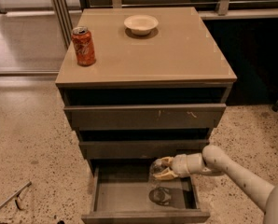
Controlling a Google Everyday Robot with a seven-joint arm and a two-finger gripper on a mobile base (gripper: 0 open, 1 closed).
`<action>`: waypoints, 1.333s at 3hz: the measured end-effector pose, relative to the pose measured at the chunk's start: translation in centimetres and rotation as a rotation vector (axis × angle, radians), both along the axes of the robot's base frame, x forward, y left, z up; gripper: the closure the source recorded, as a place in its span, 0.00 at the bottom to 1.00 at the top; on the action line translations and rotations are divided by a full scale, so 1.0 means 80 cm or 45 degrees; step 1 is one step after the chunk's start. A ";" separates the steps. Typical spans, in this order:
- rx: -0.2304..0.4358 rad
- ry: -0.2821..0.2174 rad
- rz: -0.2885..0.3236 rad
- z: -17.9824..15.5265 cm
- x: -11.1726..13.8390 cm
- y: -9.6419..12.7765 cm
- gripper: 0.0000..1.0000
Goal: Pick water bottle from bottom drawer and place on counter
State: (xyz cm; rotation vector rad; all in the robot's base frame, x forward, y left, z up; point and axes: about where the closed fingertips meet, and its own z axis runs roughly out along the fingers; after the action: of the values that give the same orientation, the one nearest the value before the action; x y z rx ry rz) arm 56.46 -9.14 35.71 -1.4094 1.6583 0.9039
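The bottom drawer [146,215] is pulled open under two upper drawers. My gripper [165,168] reaches in from the right, just below the middle drawer's front. Its tan fingers are shut on the upper part of the clear water bottle [159,193]. The bottle stands about upright, and its base shows as a dark round shape over the drawer floor. I cannot tell whether the base touches the floor. The tan counter [176,50] is the top of the cabinet above.
A red-orange soda can [83,45] stands at the counter's left edge. A white bowl [141,24] sits at the back middle of the counter. The middle drawer's front [143,148] hangs right above the gripper. A thin metal object [10,199] lies on the speckled floor at the left.
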 end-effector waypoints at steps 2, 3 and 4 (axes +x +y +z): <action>0.012 -0.077 0.025 0.125 0.014 -0.027 1.00; 0.014 -0.074 0.026 0.124 0.014 -0.026 1.00; -0.033 -0.115 0.048 0.170 0.007 -0.019 1.00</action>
State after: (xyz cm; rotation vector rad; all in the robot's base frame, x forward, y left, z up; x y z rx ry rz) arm 57.04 -10.64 49.33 -1.4819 1.5865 0.8304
